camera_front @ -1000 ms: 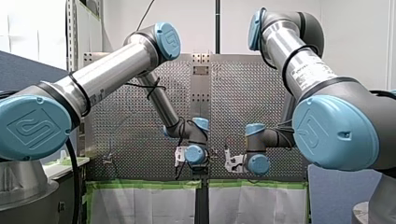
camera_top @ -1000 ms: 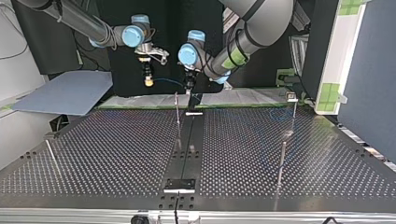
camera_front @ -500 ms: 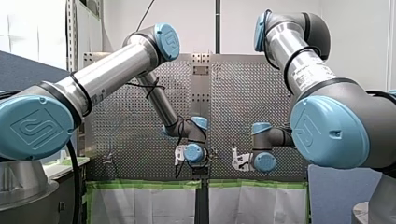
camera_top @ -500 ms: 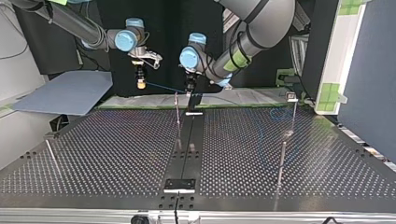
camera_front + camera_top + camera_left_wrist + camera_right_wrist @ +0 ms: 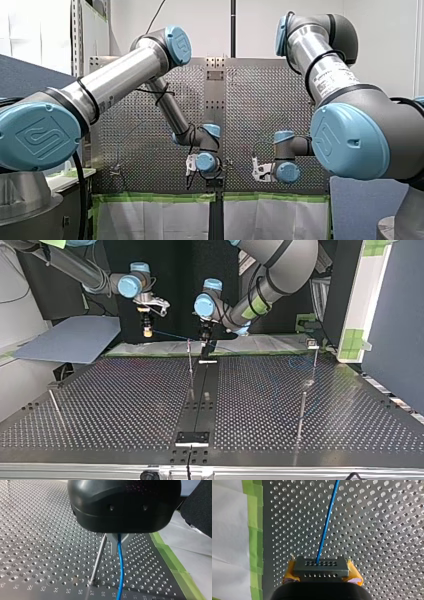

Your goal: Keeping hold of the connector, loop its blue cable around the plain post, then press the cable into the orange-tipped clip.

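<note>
My right gripper (image 5: 321,563) is shut with its yellow pads (image 5: 291,573) on a dark grey connector (image 5: 321,568). A blue cable (image 5: 327,525) leaves the connector and runs over the perforated plate. In the top view my right gripper (image 5: 146,333) hangs at the far edge, left of centre. The cable (image 5: 172,335) stretches from it to my left gripper (image 5: 204,337). In the left wrist view the metal fingers of my left gripper (image 5: 119,547) are shut on the cable (image 5: 120,575). A plain metal post (image 5: 98,560) stands just beside them, also visible as the post (image 5: 190,362) in the top view.
A black strip (image 5: 202,400) with brackets runs down the table's middle. More thin posts stand at the right (image 5: 301,410), far right (image 5: 315,357) and left (image 5: 55,407). Green tape (image 5: 253,530) and a white sheet border the plate. A grey-blue board (image 5: 70,340) lies beyond the left corner.
My right gripper has moved toward the top view's left with the connector, and the cable between the grippers has pulled straight. My left gripper has barely shifted.
</note>
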`<state>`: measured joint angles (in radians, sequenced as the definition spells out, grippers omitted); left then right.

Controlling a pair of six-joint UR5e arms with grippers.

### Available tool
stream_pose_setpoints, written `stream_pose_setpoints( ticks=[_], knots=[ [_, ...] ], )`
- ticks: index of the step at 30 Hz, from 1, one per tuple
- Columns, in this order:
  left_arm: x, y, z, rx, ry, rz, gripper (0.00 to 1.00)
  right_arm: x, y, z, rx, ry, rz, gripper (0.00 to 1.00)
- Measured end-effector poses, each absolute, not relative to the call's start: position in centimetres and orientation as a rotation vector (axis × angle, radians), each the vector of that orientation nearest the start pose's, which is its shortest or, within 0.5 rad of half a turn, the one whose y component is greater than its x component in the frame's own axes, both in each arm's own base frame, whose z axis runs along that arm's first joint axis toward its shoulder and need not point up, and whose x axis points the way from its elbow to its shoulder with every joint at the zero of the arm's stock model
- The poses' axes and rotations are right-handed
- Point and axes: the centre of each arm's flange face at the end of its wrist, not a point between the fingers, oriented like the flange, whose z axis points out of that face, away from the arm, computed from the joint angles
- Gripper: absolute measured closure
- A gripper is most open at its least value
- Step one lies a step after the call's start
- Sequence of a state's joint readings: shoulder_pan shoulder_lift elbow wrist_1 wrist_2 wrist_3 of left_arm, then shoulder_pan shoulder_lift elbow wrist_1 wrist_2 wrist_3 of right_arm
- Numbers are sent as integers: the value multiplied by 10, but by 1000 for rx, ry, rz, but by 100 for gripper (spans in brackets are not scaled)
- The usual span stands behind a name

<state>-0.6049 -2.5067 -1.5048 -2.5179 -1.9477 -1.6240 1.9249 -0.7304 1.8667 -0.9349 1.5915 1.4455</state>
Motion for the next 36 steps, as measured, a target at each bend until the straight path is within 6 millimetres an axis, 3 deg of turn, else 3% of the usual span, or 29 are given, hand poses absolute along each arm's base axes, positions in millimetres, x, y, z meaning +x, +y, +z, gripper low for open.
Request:
stream_pose_setpoints(
  ticks=[9,10,15,36],
  knots=[
    [491,-448,-6,233,1807,-106,100,317,-481,-27,1671,-1032,1237,100],
    [491,-449,-6,234,1807,-109,95,317,-481,-27,1670,-1033,1236,100],
    [487,-457,-5,251,1796,-142,88,315,-482,-27,1670,-1033,1237,100],
    [487,-457,-4,251,1796,-142,85,314,-477,-30,1714,-1040,1207,100]
  ],
)
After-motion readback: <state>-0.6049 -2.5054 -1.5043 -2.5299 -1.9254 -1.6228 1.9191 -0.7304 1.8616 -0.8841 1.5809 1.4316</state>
